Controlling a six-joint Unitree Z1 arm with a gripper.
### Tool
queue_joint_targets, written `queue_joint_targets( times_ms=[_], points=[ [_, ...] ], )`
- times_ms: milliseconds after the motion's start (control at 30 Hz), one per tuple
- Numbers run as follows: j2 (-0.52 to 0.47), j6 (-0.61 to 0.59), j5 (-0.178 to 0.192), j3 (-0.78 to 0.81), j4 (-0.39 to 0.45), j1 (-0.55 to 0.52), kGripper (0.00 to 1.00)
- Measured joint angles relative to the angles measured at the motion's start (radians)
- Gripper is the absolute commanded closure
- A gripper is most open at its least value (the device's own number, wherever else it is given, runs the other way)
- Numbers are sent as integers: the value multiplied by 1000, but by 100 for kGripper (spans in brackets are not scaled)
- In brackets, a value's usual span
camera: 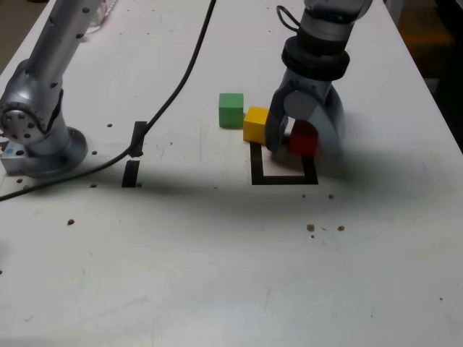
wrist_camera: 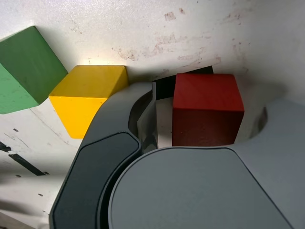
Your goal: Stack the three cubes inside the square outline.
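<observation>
Exterior view shows the white table (camera: 217, 275) w/ the arm's base at abt 9 o'clock and the gripper (camera: 304, 137) down at abt 2 o'clock, over the far edge of the square outline (camera: 283, 178). Step in hand looks like seating the red cube (camera: 304, 139) as the stack's base: best done, I'd judge, by squaring it inside the tape frame and resting it flat before letting go, w/o nudging the yellow cube (camera: 255, 123), which sits just beside the outline at its 10 o'clock corner; green cube (camera: 231, 110) is next to yellow, further toward 10 o'clock. Wrist view: jaws part-open, bracketing the red cube (wrist_camera: 206, 110); one side shows a gap to the inner pad, the other contact is hidden, so can't tell if it's truly gripped. Black tape (wrist_camera: 164, 87) shows behind the cube.
</observation>
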Motion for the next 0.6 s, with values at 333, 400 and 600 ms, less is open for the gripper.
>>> queue_joint_targets(
  times_ms=[333, 400, 600],
  points=[
    [-1, 21, -23, 6, 0, 9, 79],
    [-4, 22, -23, 6, 0, 9, 79],
    [-57, 23, -10, 17, 18, 4, 79]
  ],
)
